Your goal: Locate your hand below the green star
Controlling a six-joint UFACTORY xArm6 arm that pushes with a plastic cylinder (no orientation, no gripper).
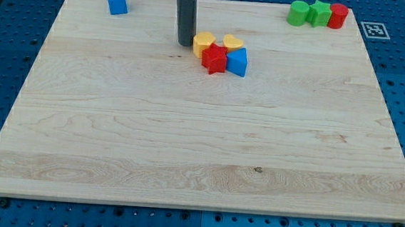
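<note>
my tip (185, 43) on wooden worktop (186, 141), near view's top centre; no gripper on this arm, just rod, so no open/closed state to tell; tip just left of yellow block (204, 41), close or touching, cannot tell; yellow heart (232, 42), red block (214, 58), blue block (237, 61) clustered beside it; green star (319, 12) at view's top right, between green block (299, 13) and red cylinder (338, 16), well apart from tip; blue cube (117, 1) top left
</note>
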